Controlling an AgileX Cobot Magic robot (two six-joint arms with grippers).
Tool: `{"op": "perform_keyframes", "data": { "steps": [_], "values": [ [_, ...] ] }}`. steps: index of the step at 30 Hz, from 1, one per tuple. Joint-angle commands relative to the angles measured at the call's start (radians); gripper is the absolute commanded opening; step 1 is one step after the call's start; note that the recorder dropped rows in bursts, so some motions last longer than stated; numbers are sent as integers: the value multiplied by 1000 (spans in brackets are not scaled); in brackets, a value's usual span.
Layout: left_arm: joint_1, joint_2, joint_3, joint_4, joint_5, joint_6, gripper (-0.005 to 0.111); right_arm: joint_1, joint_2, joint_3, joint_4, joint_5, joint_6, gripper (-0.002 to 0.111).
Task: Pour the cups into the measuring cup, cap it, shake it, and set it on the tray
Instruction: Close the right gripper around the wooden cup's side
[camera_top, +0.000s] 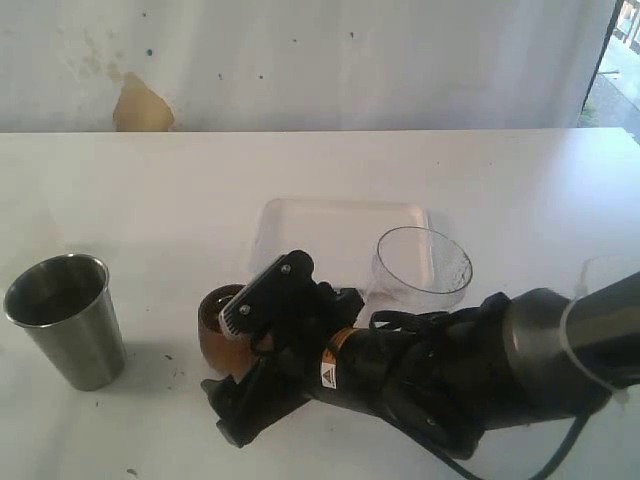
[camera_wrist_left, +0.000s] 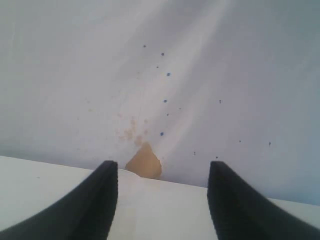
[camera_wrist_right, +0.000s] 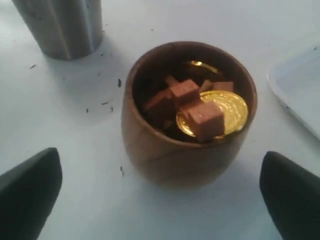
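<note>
The wooden cup (camera_wrist_right: 187, 115) sits mid-frame in the right wrist view, holding small brown cubes (camera_wrist_right: 202, 117) heaped on gold coins (camera_wrist_right: 232, 107). It is short, rounded and brown, upright on the white table (camera_top: 300, 170). In the exterior view it stands lower centre, half hidden behind the arm. The steel tumbler (camera_top: 65, 320) stands well apart at the left edge, tall and tapered, its inside too dark to read. The measuring cup (camera_top: 422, 262), clear and wide-mouthed, is right of centre at the lower right corner of the white tray (camera_top: 300, 225); whether it rests on the rim or just beside it I cannot tell. The right gripper (camera_wrist_right: 160, 165) has its fingers spread wide on either side of the wooden cup, not touching it. The left gripper (camera_wrist_left: 162, 170) is parted too, gripping nothing, facing the wall (camera_wrist_left: 225, 60) and its tan patch (camera_wrist_left: 145, 162)
</note>
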Motion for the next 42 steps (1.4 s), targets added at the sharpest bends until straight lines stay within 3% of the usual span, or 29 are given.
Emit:
{"op": "perform_keyframes", "data": {
  "steps": [1,35,42],
  "values": [
    [-3,-3,-2,3,-3,4,52,-8,18,-5,9,-68,-21,105],
    [-3,-3,-2,3,-3,6,52,-8,137,-81,30,-185,-21,105],
    [-3,-3,-2,3,-3,6,52,-8,199,-81,30,-303,-40,105]
  ]
}}
